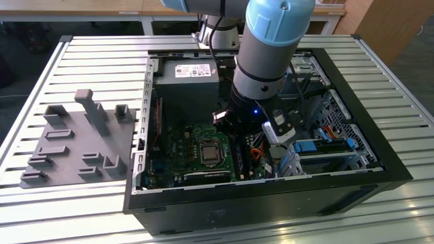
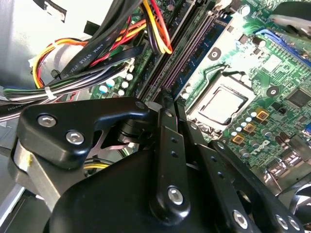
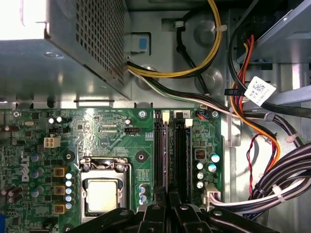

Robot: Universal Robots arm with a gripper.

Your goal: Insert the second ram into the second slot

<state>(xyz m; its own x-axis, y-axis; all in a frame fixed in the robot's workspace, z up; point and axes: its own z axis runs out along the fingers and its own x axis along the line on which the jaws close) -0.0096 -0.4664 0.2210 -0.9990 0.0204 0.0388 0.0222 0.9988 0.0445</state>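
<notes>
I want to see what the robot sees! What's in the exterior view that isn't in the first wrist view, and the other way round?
Exterior view: the grey robot arm reaching into the open black computer case, and a grey tray of holders on the slatted table, at the exterior view's left.

First wrist view: close up, the two long memory slots with the gripper at one end of them, plus a yellow cable and a white tag.

Both: the green motherboard, its square processor socket and the metal power supply box.

Green motherboard (image 3: 112, 141), black slots (image 3: 170, 150), black hand (image 2: 167, 111), grey tray (image 1: 74, 147).
</notes>
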